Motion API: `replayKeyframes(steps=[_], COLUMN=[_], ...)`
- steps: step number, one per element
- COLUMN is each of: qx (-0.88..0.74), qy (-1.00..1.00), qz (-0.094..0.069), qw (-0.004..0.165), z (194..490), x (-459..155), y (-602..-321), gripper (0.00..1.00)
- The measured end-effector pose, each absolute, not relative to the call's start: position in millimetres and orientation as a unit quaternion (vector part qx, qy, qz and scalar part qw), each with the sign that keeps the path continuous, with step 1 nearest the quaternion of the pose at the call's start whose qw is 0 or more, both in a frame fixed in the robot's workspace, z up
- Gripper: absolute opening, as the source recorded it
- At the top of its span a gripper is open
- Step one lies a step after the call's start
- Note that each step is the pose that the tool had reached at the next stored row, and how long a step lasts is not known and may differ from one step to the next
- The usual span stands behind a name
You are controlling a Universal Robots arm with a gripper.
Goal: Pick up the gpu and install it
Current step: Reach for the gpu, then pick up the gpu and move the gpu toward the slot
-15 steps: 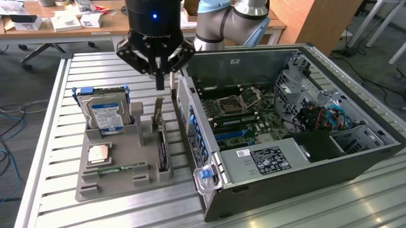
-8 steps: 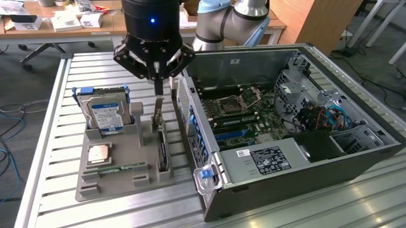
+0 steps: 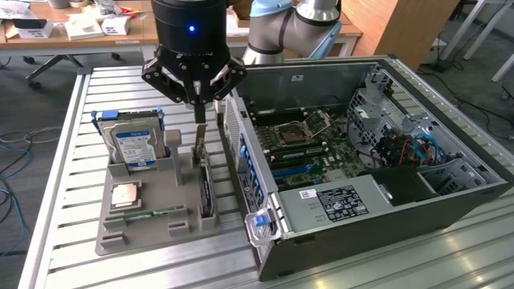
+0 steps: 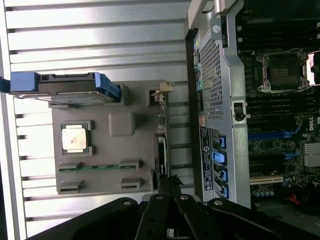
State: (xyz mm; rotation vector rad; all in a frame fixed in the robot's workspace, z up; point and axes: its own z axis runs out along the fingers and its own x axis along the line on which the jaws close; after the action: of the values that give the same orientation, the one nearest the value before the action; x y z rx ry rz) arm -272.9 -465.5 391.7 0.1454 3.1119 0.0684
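Observation:
The gpu [image 3: 206,183] [image 4: 161,145] is a thin dark card standing on edge in a slot of the grey holder tray [image 3: 153,232] [image 4: 105,150]. Its pale metal bracket points toward the far end of the tray. My gripper [image 3: 198,114] [image 4: 172,186] hangs over the card with its fingers shut together. Nothing shows between them, and a small gap seems to separate the tips from the card. The open computer case [image 3: 362,198] lies at the exterior view's right of the tray. Its motherboard [image 3: 301,144] [image 4: 275,115] is exposed.
The same tray holds a silver hard drive [image 3: 136,144] [image 4: 65,85] in a blue frame, a square processor [image 3: 124,194] [image 4: 75,138] and a green memory stick [image 3: 153,214] [image 4: 95,167]. The case's perforated wall [image 3: 233,129] stands close beside the card. Everything rests on a slatted metal table [image 3: 72,120].

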Motion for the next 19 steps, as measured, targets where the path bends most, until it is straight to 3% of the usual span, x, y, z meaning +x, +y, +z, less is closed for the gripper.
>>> replayKeyframes(steps=[15, 18, 19], qx=[0.047, 0.047, 0.047], qy=[0.999, 0.999, 0.999], qz=[0.022, 0.022, 0.022], qw=[0.013, 0.013, 0.013], z=[391.7, 391.7, 391.7], x=[-272.9, -272.9, -272.9], y=[-465.5, -465.5, -465.5], gripper=[0.11, 0.17, 0.23])
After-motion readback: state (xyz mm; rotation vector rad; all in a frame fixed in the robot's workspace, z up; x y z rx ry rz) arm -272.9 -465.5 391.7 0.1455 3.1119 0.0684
